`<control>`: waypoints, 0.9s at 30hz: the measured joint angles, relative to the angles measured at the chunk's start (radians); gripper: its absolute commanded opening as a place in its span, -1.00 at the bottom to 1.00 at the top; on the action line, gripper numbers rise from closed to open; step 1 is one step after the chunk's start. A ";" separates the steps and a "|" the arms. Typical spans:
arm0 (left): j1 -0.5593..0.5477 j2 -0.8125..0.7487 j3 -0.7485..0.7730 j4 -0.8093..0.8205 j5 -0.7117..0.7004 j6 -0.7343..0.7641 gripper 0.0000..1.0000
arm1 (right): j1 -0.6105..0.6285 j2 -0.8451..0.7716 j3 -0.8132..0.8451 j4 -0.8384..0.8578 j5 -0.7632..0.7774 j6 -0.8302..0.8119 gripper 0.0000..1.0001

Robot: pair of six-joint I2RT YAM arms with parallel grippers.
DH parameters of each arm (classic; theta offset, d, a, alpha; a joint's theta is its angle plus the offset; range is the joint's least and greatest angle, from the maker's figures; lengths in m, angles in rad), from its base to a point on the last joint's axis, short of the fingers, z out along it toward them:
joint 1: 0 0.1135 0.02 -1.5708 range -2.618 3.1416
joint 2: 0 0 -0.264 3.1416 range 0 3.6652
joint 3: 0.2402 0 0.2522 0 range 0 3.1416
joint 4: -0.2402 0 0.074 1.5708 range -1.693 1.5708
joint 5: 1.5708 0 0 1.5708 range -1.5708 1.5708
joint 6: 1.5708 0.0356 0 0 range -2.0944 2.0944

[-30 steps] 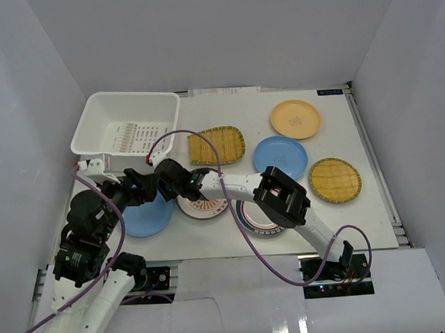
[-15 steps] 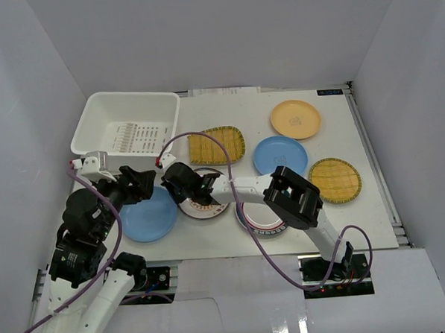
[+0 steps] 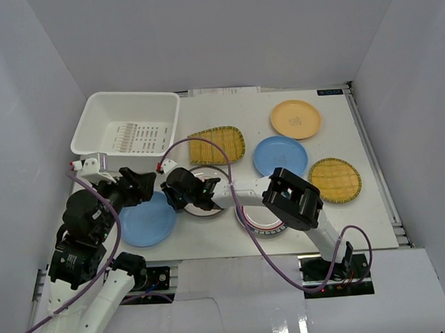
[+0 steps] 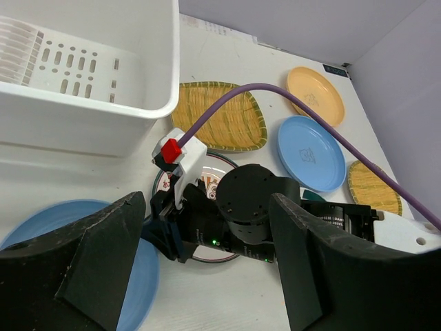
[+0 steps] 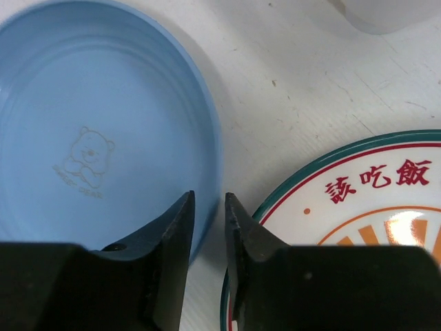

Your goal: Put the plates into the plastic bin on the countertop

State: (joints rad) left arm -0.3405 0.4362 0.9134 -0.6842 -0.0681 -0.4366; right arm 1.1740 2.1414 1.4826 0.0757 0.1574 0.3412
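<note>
Risk: slip. Right hand (image 5: 210,203) sits almost pressed together astride the rim of the blue plate (image 5: 89,124), front-left of desk; a true pinch cannot be told. Shallow edge bite may let the plate tilt out on lifting. Left hand (image 3: 137,184), spread, hovers close: collision possible. Bin (image 3: 100,117) at rear-left corner.

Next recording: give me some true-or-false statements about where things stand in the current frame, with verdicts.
1. The plastic bin holds no plates. True.
2. The left end effector is shut on a plate. False: it is open and empty.
3. The right end effector has a finger on either side of the rim of the bear-printed blue plate. True.
4. The yellow-orange plate lies right beside the bin. False: it sits far off to the right; the woven square plate is the one next to the bin.
</note>
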 measured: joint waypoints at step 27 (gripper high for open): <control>0.000 -0.001 0.007 -0.020 -0.053 -0.016 0.39 | -0.191 -0.455 -0.002 -0.024 0.140 -0.050 -0.85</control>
State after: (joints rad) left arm -0.3405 0.4351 0.9207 -0.7040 -0.1207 -0.4530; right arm 0.9829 1.6867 1.4803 0.0513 0.2974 0.2909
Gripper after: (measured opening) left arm 0.738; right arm 0.087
